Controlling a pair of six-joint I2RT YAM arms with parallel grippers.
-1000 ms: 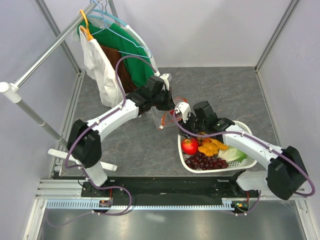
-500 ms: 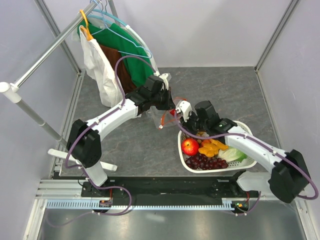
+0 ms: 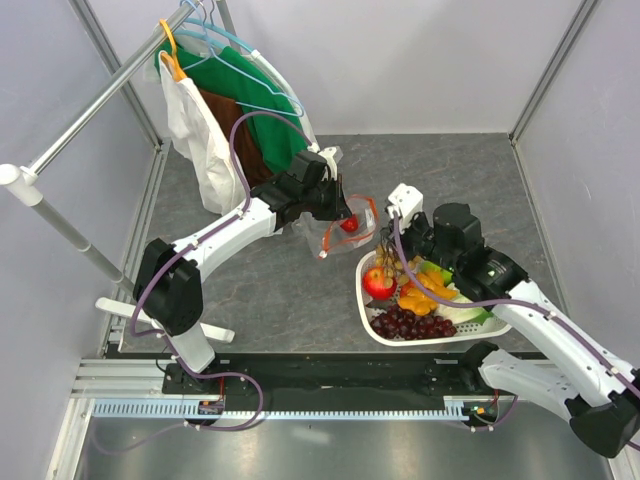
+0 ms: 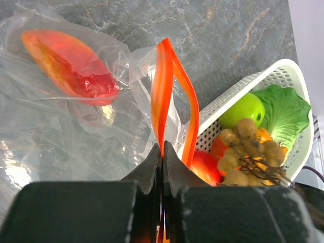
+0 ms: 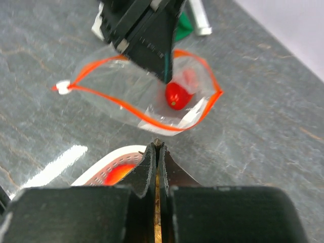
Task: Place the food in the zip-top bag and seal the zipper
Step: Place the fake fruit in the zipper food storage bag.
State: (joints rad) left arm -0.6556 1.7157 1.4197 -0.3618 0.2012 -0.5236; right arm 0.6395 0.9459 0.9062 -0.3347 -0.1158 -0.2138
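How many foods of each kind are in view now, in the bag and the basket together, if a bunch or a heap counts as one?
Mango: 1
Red apple: 1
Green apple: 1
Grape bunch: 1
Nut cluster: 1
Lettuce: 1
Orange pieces heap: 1
Total: 7

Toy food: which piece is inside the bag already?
The red-yellow mango. It alone lies inside the clear bag; all the other pieces are outside it.

Clear way into the zip-top bag [image 5: 126,91], one rim blocked
Its mouth gapes toward the basket [image 4: 228,121] across bare bench [image 3: 270,290]; the left hand [image 4: 162,147], pinching the zipper [image 4: 162,91], overhangs the far rim. The right hand [image 5: 157,144], dangling brown nuts [image 4: 248,152], faces the opening unobstructed. Clothes [image 3: 255,110] crowd the far-left corner.
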